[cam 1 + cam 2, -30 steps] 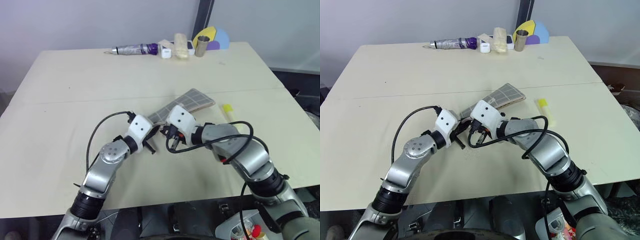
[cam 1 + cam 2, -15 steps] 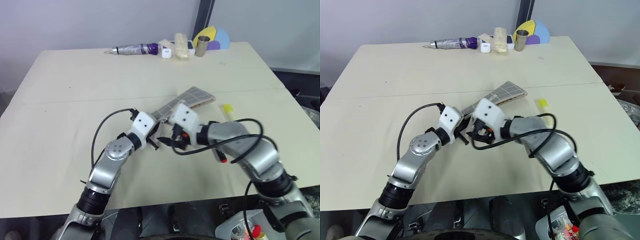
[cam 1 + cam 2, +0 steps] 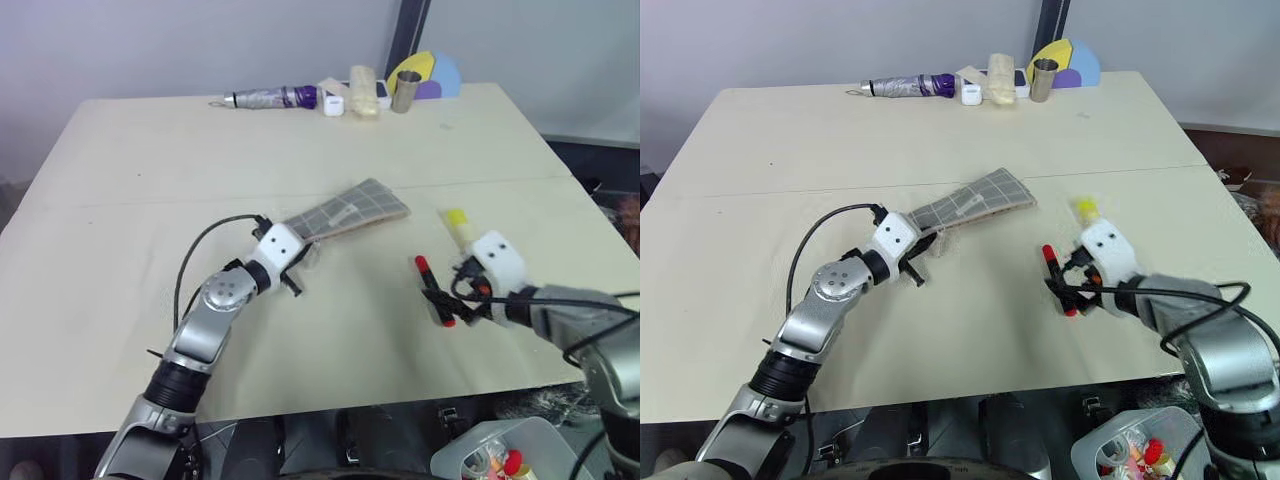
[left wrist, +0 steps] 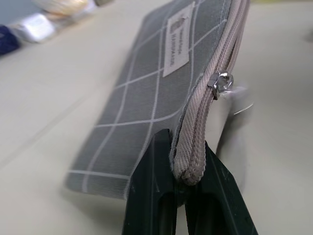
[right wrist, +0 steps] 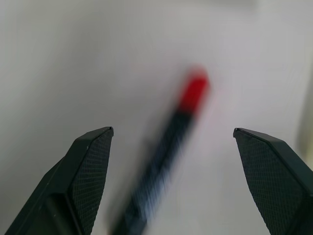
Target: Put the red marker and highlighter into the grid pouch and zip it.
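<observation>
We see the broad cream table [image 3: 120, 200] carrying everything, with a seam line running across its middle. Along its far edge lie a folded umbrella [image 3: 268, 98] with a purple band, a small white box [image 3: 332, 104], a pale rolled bundle [image 3: 362, 79] and a metal cup [image 3: 405, 92], with a yellow and blue round piece [image 3: 437, 72] behind the cup.

Near the middle of the table we find the grid pouch [image 3: 345, 212], grey with white lines and a small white label, lying slantwise with its far end on the table. Our left end effector [image 3: 292, 278] is clenched on the pouch's near corner; in the left wrist view its two black fingers [image 4: 146, 196] pinch the end of the beige zipper, and the metal slider [image 4: 220, 82] sits a little way along the zipper from that end.

To the right, well apart from the pouch, the red marker [image 3: 432, 290] lies flat on the table, red cap pointing away from us. Our right end effector [image 3: 1072, 290] hangs over it with its fingers spread wide and nothing between them; in the right wrist view the marker lies in the gap between the two tips. The highlighter [image 3: 458, 226] lies just beyond that end effector, its yellow cap toward the far side.
</observation>
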### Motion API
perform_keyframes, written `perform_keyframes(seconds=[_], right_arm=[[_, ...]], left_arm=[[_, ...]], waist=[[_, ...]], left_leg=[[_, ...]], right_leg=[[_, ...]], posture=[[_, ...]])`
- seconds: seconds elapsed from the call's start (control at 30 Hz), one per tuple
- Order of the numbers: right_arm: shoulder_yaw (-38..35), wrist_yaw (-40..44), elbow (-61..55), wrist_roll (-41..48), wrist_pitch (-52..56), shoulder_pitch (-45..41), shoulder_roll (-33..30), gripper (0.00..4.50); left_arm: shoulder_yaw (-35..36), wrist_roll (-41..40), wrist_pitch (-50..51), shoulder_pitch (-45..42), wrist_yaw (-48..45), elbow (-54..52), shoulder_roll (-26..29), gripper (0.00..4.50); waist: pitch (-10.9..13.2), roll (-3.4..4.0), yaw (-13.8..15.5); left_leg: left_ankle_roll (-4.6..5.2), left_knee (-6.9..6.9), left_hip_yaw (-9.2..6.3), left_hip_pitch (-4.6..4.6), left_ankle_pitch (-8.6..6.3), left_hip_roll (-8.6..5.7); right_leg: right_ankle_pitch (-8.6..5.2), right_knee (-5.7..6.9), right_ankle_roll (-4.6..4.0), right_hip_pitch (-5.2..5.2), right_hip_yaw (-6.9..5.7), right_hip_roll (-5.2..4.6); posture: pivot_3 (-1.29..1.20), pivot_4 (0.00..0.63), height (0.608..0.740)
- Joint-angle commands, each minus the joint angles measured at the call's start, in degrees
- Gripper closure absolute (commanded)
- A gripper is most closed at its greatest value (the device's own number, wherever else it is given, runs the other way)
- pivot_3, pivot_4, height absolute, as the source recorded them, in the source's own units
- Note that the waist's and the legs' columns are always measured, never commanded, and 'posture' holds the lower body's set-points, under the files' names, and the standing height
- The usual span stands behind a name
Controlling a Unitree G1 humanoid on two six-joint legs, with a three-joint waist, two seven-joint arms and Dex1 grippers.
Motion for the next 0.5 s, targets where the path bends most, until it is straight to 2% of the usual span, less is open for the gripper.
perform_keyframes(seconds=[0.03,0.1,0.2,0.37,0.4,0.5], right_arm=[[-2.5,-1.5,-4.1,1.6,1.4,2.5,1.8,0.42],[-2.2,-2.6,-4.1,1.3,1.4,4.3,2.7,0.42],[-2.4,-3.8,-3.6,1.3,1.3,5.3,3.8,1.30],[-1.5,-3.9,-3.5,1.1,-0.7,4.5,2.6,3.86],[-1.0,-3.5,-3.5,0.6,-1.8,4.2,1.4,4.14],[0.3,-1.1,-4.0,-2.5,-9.3,2.5,-4.8,4.14]], left_arm=[[-0.6,-0.3,-1.4,-1.1,-0.6,0.2,-1.3,4.50],[-0.5,-0.6,-1.2,-1.5,-0.7,0.8,-2.2,4.50],[-0.1,-1.2,-1.0,-2.2,-1.0,1.8,-3.4,4.50],[0.6,-1.4,-1.1,-3.0,-1.4,3.0,-4.0,4.50],[0.7,-1.5,-1.1,-3.1,-1.5,3.1,-4.0,4.50],[1.0,-1.7,-1.0,-3.4,-1.5,3.5,-4.2,4.50]], waist=[[0.0,0.00,-0.1],[0.0,0.01,0.0],[0.0,0.01,0.1],[0.0,0.01,0.1],[0.0,0.01,0.1],[0.0,0.05,0.0]], left_leg=[[0.00,0.01,-0.01,0.01,0.00,0.00],[0.00,0.01,-0.01,0.03,0.00,0.00],[0.00,0.03,0.00,0.02,0.00,-0.02],[0.00,0.05,0.00,0.02,0.00,-0.03],[0.00,0.05,0.00,0.02,0.00,-0.03],[0.00,0.06,0.00,0.01,0.00,-0.04]], right_leg=[[0.01,0.00,0.01,0.01,0.00,0.02],[0.01,0.01,0.02,0.03,0.00,0.03],[0.02,0.00,0.06,0.04,0.01,0.02],[0.03,-0.01,0.10,0.04,0.02,0.02],[0.03,-0.01,0.10,0.04,0.02,0.03],[0.03,-0.01,0.10,0.04,0.03,0.03]], posture=[[0.00,0.150,0.740],[0.00,0.150,0.740],[0.00,0.150,0.740],[0.00,0.150,0.740],[0.00,0.150,0.740],[0.00,0.150,0.740]])
